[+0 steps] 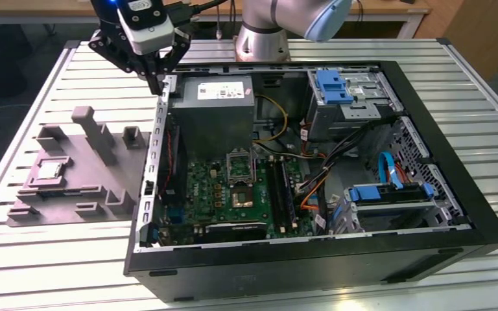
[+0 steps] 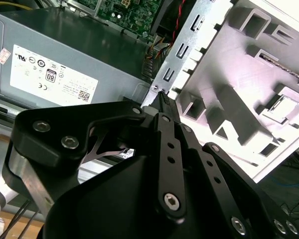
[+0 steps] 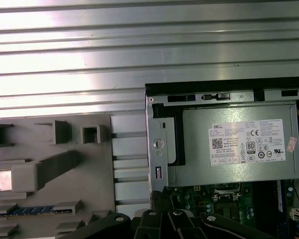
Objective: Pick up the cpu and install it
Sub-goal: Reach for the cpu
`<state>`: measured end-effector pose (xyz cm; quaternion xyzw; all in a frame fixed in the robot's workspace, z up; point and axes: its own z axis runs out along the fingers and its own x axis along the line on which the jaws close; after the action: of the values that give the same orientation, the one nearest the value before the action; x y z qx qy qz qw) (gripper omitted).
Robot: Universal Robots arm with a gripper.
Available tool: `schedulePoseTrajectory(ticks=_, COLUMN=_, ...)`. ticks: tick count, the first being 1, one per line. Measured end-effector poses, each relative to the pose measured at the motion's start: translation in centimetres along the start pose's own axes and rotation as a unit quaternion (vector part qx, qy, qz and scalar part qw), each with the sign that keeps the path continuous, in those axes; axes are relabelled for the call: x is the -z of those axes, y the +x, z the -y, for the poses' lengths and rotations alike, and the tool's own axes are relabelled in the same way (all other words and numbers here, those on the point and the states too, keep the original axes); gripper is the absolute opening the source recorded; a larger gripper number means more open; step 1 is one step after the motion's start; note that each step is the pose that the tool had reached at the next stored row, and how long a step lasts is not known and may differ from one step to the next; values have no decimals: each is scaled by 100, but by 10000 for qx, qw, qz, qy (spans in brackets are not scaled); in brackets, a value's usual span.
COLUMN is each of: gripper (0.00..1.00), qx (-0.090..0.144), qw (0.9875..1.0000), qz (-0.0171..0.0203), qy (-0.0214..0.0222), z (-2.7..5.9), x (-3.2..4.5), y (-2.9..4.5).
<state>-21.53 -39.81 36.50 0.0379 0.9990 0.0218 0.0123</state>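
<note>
Desk (image 1: 50, 265): slatted metal, carried everything. Open PC case (image 1: 318, 262) lay toward the exterior view's right, w/ the power supply (image 1: 218, 113) at its far corner and the green motherboard (image 1: 223, 194) nearer. Grey tray (image 1: 67, 197) sat just beside the case, on the exterior view's left. You had the gripper (image 1: 156, 83) above the case edge next to the power supply, fingers drawn narrow, gripping nothing. Cpu (image 1: 48, 171) lay flat in a tray pocket, well apart from the gripper.
</note>
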Motion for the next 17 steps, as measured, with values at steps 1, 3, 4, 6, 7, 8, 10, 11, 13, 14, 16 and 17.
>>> schedulePoseTrajectory(ticks=1, gripper=11, qx=0, qw=10000, qz=0, qy=0, z=0, x=0, y=0)
schedulePoseTrajectory(ticks=3, gripper=11, qx=0, qw=10000, qz=0, qy=0, z=0, x=0, y=3)
schedulePoseTrajectory(ticks=4, gripper=11, qx=0, qw=10000, qz=0, qy=0, z=0, x=0, y=3)
schedulePoseTrajectory(ticks=6, gripper=11, qx=0, qw=10000, qz=0, qy=0, z=1, x=0, y=12)
schedulePoseTrajectory(ticks=7, gripper=11, qx=0, qw=10000, qz=0, qy=0, z=1, x=-1, y=13)
schedulePoseTrajectory(ticks=8, gripper=11, qx=0, qw=10000, qz=-1, qy=0, z=1, x=0, y=17)
schedulePoseTrajectory(ticks=10, gripper=11, qx=0, qw=10000, qz=0, qy=0, z=2, x=-1, y=31)
schedulePoseTrajectory(ticks=11, gripper=11, qx=0, qw=10000, qz=0, qy=0, z=3, x=-1, y=35)
schedulePoseTrajectory(ticks=13, gripper=11, qx=0, qw=10000, qz=0, qy=0, z=4, x=-1, y=44)
schedulePoseTrajectory(ticks=14, gripper=11, qx=1, qw=10000, qz=0, qy=0, z=4, x=-1, y=46)
schedulePoseTrajectory(ticks=16, gripper=11, qx=0, qw=10000, qz=0, qy=0, z=5, x=-2, y=60)
schedulePoseTrajectory(ticks=17, gripper=11, qx=0, qw=10000, qz=0, qy=0, z=5, x=-2, y=63)
